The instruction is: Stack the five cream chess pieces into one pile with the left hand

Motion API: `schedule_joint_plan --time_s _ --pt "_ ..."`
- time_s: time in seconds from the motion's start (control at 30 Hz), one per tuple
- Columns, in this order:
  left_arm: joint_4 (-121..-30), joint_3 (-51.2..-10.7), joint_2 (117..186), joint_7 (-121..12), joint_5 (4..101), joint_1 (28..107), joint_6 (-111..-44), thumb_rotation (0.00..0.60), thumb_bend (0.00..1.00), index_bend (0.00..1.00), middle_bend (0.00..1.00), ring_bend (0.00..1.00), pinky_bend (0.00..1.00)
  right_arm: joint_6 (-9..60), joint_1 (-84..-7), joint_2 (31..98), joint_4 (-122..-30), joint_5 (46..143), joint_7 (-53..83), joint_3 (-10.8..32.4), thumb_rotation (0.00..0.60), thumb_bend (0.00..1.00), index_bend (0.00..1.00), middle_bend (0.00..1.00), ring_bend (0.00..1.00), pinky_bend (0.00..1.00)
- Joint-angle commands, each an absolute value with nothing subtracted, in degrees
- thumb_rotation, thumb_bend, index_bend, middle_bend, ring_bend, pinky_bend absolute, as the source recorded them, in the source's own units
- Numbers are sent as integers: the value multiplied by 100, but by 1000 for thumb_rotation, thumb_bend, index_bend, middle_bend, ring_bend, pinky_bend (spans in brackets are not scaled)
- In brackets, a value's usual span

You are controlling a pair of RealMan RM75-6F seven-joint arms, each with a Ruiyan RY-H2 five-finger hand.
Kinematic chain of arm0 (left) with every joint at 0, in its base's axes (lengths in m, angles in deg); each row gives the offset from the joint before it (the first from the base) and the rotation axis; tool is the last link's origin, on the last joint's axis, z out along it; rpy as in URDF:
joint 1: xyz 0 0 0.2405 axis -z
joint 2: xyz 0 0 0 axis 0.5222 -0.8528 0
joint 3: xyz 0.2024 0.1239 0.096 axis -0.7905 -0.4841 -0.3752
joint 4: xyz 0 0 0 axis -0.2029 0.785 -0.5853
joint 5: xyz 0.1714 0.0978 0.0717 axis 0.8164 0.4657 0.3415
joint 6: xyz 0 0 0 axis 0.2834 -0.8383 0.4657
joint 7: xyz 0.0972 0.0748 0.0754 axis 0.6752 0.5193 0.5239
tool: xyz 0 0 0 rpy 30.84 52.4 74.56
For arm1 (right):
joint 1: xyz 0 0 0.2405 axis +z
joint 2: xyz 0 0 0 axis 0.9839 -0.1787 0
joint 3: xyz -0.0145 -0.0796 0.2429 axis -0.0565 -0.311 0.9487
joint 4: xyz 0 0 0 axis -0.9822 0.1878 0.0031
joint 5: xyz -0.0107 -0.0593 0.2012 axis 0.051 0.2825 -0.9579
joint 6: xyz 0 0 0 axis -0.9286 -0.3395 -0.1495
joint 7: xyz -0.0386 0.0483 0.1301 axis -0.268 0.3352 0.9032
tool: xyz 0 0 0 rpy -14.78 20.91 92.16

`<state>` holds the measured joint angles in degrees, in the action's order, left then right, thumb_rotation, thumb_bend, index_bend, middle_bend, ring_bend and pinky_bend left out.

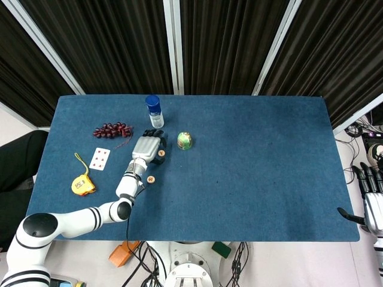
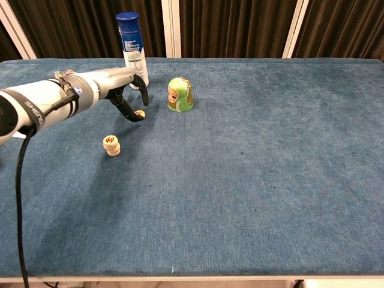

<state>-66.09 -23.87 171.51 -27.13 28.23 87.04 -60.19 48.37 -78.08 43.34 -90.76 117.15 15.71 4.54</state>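
Your blue table [image 1: 251, 173] carries everything, and your left arm [image 2: 42, 105] reaches across its near-left part. Your left hand [image 2: 123, 90] is bent over the single cream chess piece [image 2: 140, 113], its dark fingers [image 2: 143, 93] curved down around it: one fingertip comes in from the side nearest the pile and another closes from above. I cannot tell whether the piece is truly pinched or merely touched. The pile of cream pieces [image 2: 111, 146] stands below your wrist, nearer you than the fingers and apart from them. Beyond the fingertips stands the white bottle with a blue cap [image 2: 132, 51]; just to their right is the green egg-shaped figure [image 2: 179, 95]. Your right hand [image 1: 371, 200] hangs off the table's far right edge, its fingers apart and holding nothing.
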Motion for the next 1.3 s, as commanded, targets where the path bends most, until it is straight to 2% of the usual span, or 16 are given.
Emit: schedule_joint_plan --time_s 0.03,0.7,0.87,1.03,1.3 --pt "-6524 -2400 17216 -2684 2797 8727 -6007 600 301 413 81 0 0 4824 -7810 4334 -9071 11698 1572 455 600 123 0 0 0 0" --pt "-6182 -2406 17391 -2616 2752 8708 -5959 600 332 477 83 0 0 4811 -7824 4334 -9027 11672 1627 457 600 122 0 0 0 0" --pt "-6219 -2383 17361 -2738 2879 8657 -5975 600 383 510 92 0 0 4802 -7825 4332 -9026 11664 1637 458 600 123 0 0 0 0" --pt "-6757 -2423 16991 -2907 3176 8456 -6162 600 393 510 92 0 0 4828 -7818 4335 -9015 11705 1653 463 600 123 0 0 0 0" --pt "-8371 -2784 16018 -3141 4019 7870 -6797 600 386 510 92 0 0 4817 -7752 4376 -8978 11820 1696 464 600 123 0 0 0 0"
